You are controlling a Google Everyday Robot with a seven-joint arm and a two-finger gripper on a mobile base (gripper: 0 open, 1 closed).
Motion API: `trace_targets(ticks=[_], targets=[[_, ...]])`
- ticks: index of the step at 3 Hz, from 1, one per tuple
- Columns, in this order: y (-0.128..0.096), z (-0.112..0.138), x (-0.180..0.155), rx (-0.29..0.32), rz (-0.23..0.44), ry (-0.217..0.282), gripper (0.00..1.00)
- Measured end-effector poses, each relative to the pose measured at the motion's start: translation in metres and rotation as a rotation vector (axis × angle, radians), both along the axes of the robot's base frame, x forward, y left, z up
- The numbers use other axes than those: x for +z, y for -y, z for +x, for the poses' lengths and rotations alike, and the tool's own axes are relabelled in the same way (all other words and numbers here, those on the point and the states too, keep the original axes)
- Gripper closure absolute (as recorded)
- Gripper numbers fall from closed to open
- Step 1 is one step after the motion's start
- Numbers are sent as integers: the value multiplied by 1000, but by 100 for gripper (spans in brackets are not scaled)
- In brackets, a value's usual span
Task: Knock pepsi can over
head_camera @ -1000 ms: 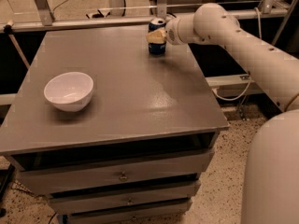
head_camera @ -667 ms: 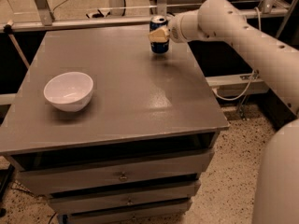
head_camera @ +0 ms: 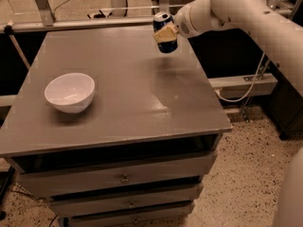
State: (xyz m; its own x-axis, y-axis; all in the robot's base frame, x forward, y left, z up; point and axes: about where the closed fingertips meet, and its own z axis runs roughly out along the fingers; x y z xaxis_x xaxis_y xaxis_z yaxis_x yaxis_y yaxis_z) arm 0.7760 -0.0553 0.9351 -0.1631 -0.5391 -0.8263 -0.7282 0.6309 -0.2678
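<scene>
White bowl (head_camera: 70,92) sits near-left on the bench (head_camera: 142,103). Pepsi can (head_camera: 168,46) is over the far right part, slightly tilted; its base is clear of the bench. Gripper (head_camera: 165,33) comes in from the right, fingers pinching the can mid-body.
</scene>
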Motion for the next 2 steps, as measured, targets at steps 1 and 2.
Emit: trace_targets(ticks=[1,2], targets=[[-7,-24,-13,137,-147,-58,100],[-7,-23,-12,136,-145,-55,100]])
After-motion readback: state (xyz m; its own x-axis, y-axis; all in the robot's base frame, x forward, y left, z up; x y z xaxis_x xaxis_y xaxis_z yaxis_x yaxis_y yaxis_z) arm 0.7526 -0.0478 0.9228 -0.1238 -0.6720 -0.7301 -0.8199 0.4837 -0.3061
